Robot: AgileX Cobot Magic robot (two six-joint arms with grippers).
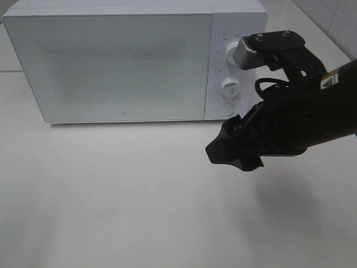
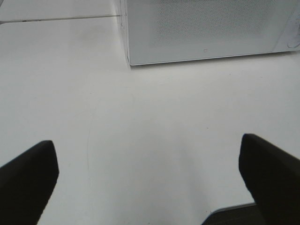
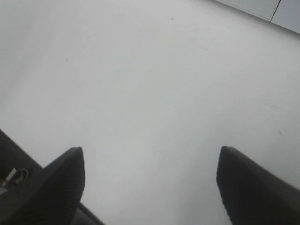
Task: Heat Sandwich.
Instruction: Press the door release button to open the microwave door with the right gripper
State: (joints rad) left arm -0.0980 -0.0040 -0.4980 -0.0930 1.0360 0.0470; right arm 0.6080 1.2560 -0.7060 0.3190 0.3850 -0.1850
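Note:
The sandwich and its pink plate are out of view in every frame. The white microwave (image 1: pixel 111 61) stands at the back of the table with its door shut; its lower front corner also shows in the left wrist view (image 2: pixel 206 28). My right gripper (image 1: pixel 234 153) hangs above the table in front of the microwave's control panel, open and empty, with only bare table between its fingers in the right wrist view (image 3: pixel 151 151). My left gripper (image 2: pixel 147 143) is open and empty over bare table, some way in front of the microwave. It does not show in the exterior view.
The microwave's control panel has an upper knob (image 1: pixel 230 53) partly hidden by my right arm, a lower knob (image 1: pixel 228 86) and a round button (image 1: pixel 225 109). The white table (image 1: pixel 122 195) stretches in front of the microwave. A tiled wall stands at the back right.

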